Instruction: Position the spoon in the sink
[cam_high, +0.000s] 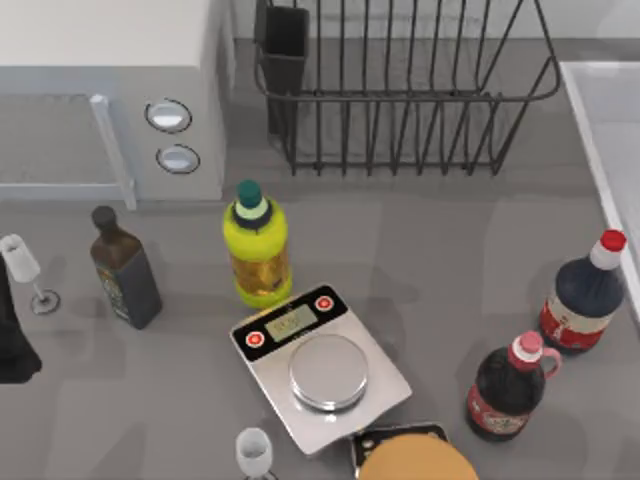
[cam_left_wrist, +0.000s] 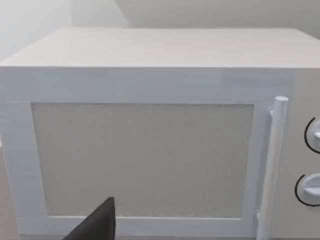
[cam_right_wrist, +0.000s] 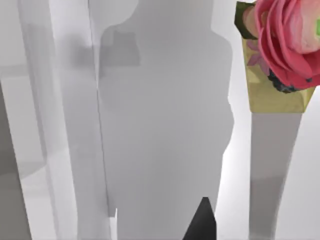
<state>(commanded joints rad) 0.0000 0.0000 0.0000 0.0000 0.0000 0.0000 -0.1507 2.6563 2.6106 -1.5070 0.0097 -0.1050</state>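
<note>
The spoon is out of view. The sink (cam_high: 604, 120), a pale basin with a lighter raised rim, runs along the table's right edge. My left arm (cam_high: 12, 345) is a dark shape at the table's left edge, beside a wine glass. In the left wrist view a dark part of my left gripper (cam_left_wrist: 95, 227) points at the white microwave's door (cam_left_wrist: 142, 160). A dark tip of my right gripper (cam_right_wrist: 202, 222) rises in front of pale grey-white surfaces in the right wrist view.
A white microwave (cam_high: 110, 90) stands back left and a dark wire dish rack (cam_high: 400, 90) behind centre. A yellow bottle (cam_high: 257, 245), a dark bottle (cam_high: 125, 270), a scale (cam_high: 320, 365), two cola bottles (cam_high: 583, 295) (cam_high: 510, 385) and two glasses (cam_high: 25, 270) (cam_high: 254, 452) crowd the table. A pink flower (cam_right_wrist: 285, 35) is in the right wrist view.
</note>
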